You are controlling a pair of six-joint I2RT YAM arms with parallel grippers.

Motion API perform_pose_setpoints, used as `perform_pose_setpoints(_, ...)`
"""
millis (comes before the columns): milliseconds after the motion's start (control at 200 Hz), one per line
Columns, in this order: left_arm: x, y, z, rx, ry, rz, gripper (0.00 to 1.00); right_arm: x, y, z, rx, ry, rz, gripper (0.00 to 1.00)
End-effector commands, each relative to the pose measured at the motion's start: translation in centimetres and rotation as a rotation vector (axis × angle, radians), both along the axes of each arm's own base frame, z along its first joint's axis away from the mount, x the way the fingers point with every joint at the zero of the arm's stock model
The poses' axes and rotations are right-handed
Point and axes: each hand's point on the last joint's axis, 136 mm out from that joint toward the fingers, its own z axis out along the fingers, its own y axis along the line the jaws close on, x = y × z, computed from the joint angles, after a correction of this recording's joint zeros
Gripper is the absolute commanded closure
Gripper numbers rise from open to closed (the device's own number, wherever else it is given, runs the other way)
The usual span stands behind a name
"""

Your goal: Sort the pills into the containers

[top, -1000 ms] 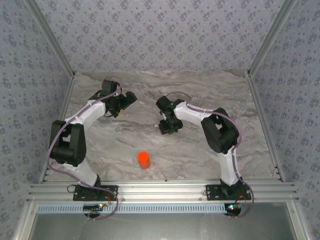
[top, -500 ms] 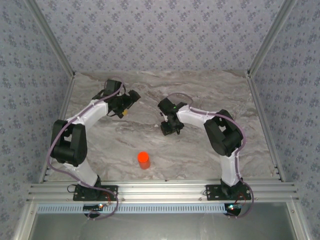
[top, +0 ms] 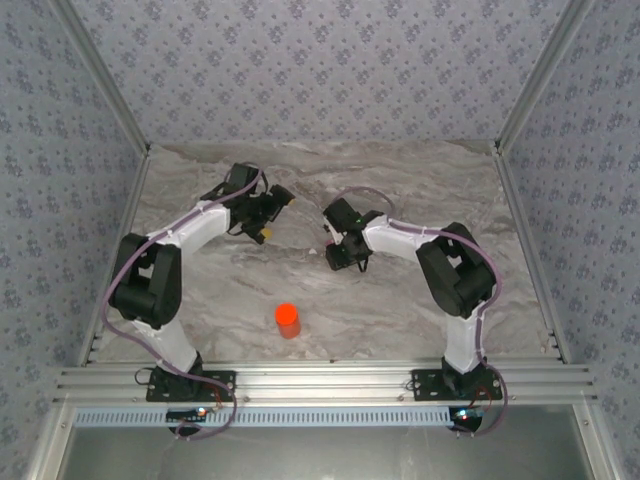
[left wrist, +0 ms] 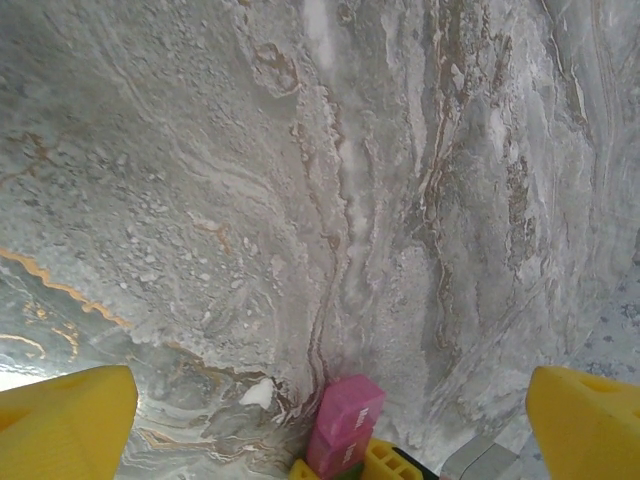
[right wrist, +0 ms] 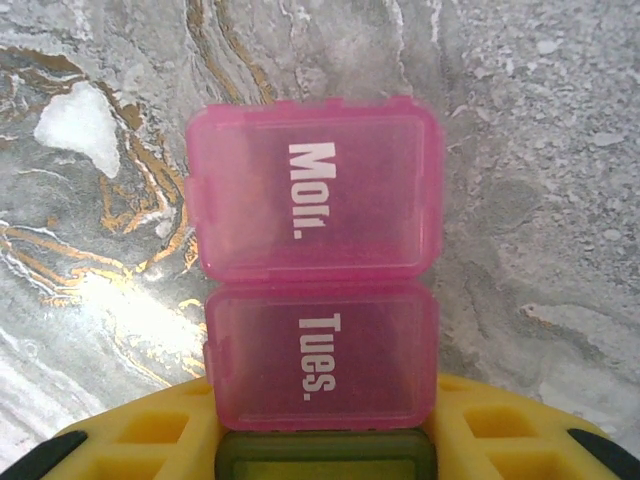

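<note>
Now the left gripper (top: 272, 216) has swung in from the 9 o'clock side of the grey veined marble table (top: 420, 180) toward the middle, so the gap to the right gripper (top: 343, 254) is clearly narrower than it was a second ago. The right gripper has barely shifted and now lies just off at the left one's 4 o'clock. The tiny pill box of joined translucent pink and olive-green compartments (right wrist: 315, 260) sits in the right gripper. In the right wrist view its yellow fingers press in on the olive-green end from 8 and 4 o'clock, and the two pink lids, marked Mon. and Tues. and both closed, stick out toward 12 o'clock over the marble. The left gripper's yellow fingertips (left wrist: 70, 420) stand wide apart with nothing between them, and its wrist camera finds the pink end of the pill box at 6 o'clock, straight ahead of the open jaws. The small orange-red cylindrical bottle (top: 288, 320) has stayed upright at 6 o'clock on the table, well apart from both grippers. This approach looks like a setup for opening a lid or for a handover. No pill can be made out, so the sorting itself seems not yet begun.
</note>
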Motion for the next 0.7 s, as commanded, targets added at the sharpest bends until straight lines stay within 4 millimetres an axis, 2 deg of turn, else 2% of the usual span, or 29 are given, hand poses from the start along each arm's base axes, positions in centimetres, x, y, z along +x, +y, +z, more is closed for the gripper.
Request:
perform_pose_setpoints(0,0.4,-1.8,1.4,-0.056,0.002,0.012,0.01,-1.6,0.3,-1.4,0.061,0.046,0.059,0.66)
perform_pose_setpoints(115,0.2,-3.3,1.7,-0.103,0.002,0.005,0.05,-1.6,0.6,-0.2,0.128,0.014,0.076,0.66)
perform_pose_setpoints(330,-0.5,-6.2,2.3,-0.205,0.005,-0.031,0.32,-2.1,0.5,2.0,0.200,-0.054,0.098,0.67)
perform_pose_setpoints(455,-1.5,-7.6,2.5,-0.224,0.015,-0.061,0.32,-2.4,0.3,3.0,0.230,-0.087,0.098,0.66)
perform_pose_setpoints(545,-2.4,-8.5,2.3,-0.230,0.031,-0.082,0.28,-2.5,0.3,3.7,0.247,-0.105,0.097,0.67)
perform_pose_setpoints(695,-3.3,-9.8,1.8,-0.260,0.043,-0.098,0.28,-2.4,0.2,4.7,0.271,-0.133,0.083,0.67)
